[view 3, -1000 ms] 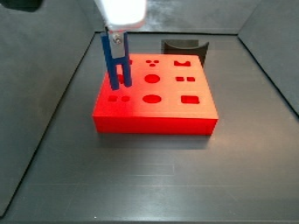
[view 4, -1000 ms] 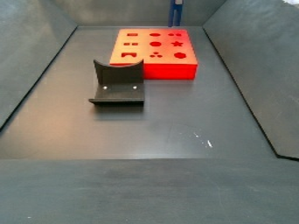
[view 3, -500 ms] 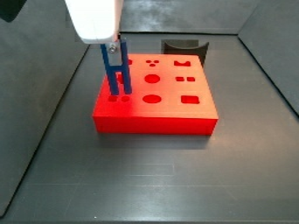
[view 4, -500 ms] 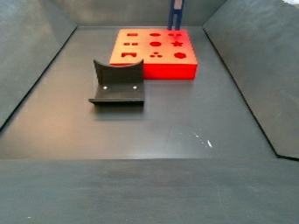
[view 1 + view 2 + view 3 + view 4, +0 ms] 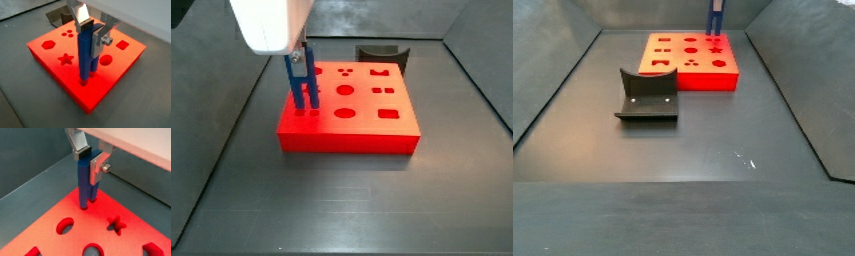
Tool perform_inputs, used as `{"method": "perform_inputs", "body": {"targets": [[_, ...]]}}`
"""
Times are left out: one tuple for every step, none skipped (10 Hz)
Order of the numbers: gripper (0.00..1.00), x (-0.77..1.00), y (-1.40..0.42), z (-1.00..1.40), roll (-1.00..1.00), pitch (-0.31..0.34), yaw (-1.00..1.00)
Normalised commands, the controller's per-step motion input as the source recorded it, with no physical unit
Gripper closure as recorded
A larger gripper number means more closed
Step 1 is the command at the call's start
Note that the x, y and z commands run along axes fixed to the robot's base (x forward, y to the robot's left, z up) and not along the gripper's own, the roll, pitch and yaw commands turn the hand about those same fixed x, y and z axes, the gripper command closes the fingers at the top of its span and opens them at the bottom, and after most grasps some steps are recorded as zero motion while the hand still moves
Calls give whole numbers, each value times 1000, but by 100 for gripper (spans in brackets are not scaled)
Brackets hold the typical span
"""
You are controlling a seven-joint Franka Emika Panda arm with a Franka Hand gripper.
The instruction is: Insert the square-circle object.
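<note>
The square-circle object (image 5: 85,55) is a slim blue two-prong peg, held upright. My gripper (image 5: 92,32) is shut on its upper end, with a silver finger (image 5: 81,12) on each side. It also shows in a wrist view (image 5: 85,183) and in both side views (image 5: 301,82) (image 5: 716,17). Its prong tips are just above the top of the red block (image 5: 63,47) near one corner, over a pair of small holes. The red block (image 5: 358,118) (image 5: 688,64) (image 5: 100,235) carries several shaped holes.
The fixture (image 5: 647,96) stands on the dark floor in front of the red block in a side view, and behind the block in a side view (image 5: 382,52). Grey walls (image 5: 553,70) enclose the floor on both sides.
My gripper has come down a little with the blue peg and shifted sideways. The prong tips have dropped but are still just above the block by the corner holes.
</note>
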Motion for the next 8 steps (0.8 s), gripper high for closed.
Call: {"method": "perform_inputs", "body": {"targets": [[100,0,-111,-229,56,-6,3],[100,0,-11,-260,97,0,37],[100,117,0,-277,146,0,9],[100,154,0,-200,156,6,0],[100,111,0,-117,131,34,0],[100,40,0,-151,133,19,0],[100,0,0,-186,126,0,0],[100,0,0,-209,129,0,0]]}}
